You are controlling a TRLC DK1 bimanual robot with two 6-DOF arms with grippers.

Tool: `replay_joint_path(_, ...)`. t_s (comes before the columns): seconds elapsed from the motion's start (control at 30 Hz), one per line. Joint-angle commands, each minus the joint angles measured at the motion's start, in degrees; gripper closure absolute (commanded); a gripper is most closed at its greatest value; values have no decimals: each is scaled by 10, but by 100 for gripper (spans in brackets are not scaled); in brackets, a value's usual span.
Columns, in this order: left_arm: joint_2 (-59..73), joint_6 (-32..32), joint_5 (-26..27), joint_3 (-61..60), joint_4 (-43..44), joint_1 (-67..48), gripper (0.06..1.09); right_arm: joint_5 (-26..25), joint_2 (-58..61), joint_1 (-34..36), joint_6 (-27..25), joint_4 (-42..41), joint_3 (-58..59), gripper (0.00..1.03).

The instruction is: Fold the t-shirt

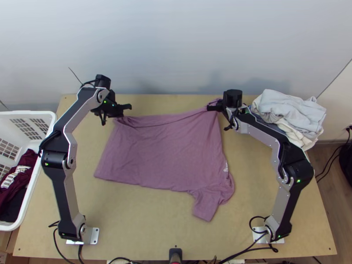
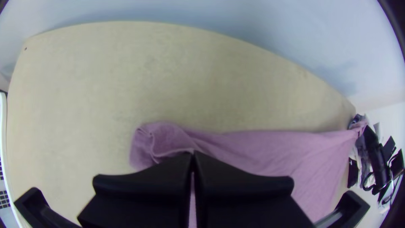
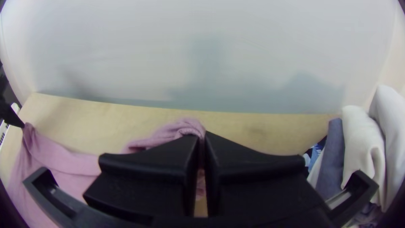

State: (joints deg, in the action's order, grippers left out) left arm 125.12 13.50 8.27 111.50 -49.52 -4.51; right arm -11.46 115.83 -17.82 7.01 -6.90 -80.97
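The mauve t-shirt lies spread on the table, a sleeve at its lower right, its far edge drawn taut between both grippers. At its far left corner my left gripper is closed on the cloth; in the left wrist view the left gripper pinches the shirt. My right gripper holds the far right corner; in the right wrist view the right gripper is shut on bunched cloth of the shirt.
Light and grey folded clothes are piled at the table's far right corner. A white basket with dark clothing stands off the left edge. Bare wood of the table lies along the near side.
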Motion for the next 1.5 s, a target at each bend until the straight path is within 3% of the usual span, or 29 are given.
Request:
replay_joint_path(0.0,25,13,-28,55,21,11,104,-12,27,1,-12,-6,-40,100)
replay_joint_path(0.23,92,46,-28,169,23,35,104,-24,84,1,-23,-10,-113,100)
replay_joint_path(0.57,120,65,-63,188,110,41,104,-25,146,1,-34,3,-169,100)
replay_joint_path(0.73,118,72,-78,188,111,49,104,-12,135,-25,18,101,-208,100)
replay_joint_path(0.83,116,69,-78,187,107,48,104,9,129,-52,24,126,-216,99)
replay_joint_path(0.9,116,67,-78,186,104,45,104,21,128,-63,42,131,-217,78)
replay_joint_path(1.0,114,67,-77,184,97,41,104,43,134,-74,74,167,-234,69)
replay_joint_path(1.07,108,67,-77,180,94,37,104,59,137,-77,95,196,-249,48)
replay_joint_path(1.13,106,64,-77,176,92,36,104,76,142,-76,105,221,-265,17)
replay_joint_path(1.17,106,64,-77,176,90,35,104,82,144,-74,109,231,-273,8)
replay_joint_path(1.47,106,63,-77,176,77,36,104,105,156,-20,132,246,-308,8)
